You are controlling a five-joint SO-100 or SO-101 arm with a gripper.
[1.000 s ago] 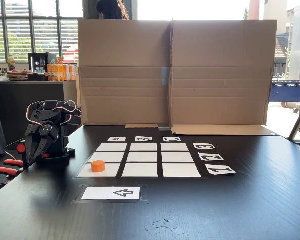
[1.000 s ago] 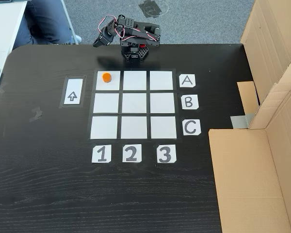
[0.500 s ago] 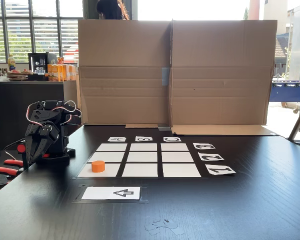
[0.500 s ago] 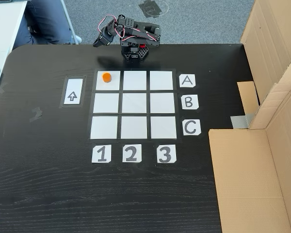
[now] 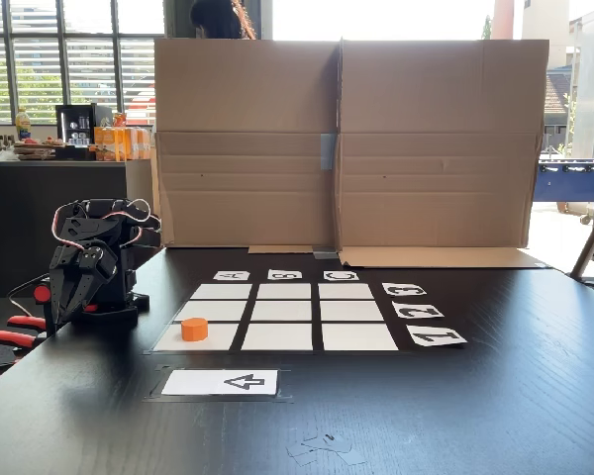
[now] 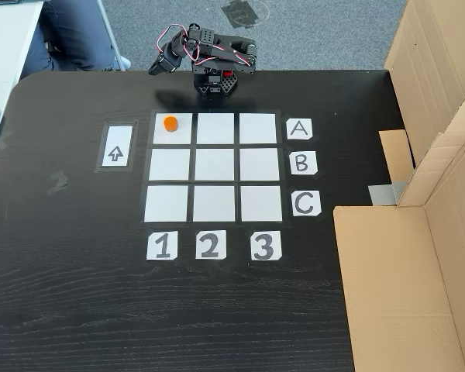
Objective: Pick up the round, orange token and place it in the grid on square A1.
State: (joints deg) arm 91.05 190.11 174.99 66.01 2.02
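We find no change over the last second: the token (image 6: 170, 122) remains on square A1 (image 6: 173, 133) of the grid (image 6: 214, 166), so placement looks complete. The gripper (image 5: 63, 294) stays folded at the table edge, clear of the token; its jaws are shut on nothing. Open table (image 6: 77, 294) surrounds the grid; cardboard (image 6: 418, 256) bounds one side.

Orange token (image 5: 194, 329) on near-left grid (image 5: 287, 317) square; arm folded left, fingers (image 5: 63, 297) pointing down.
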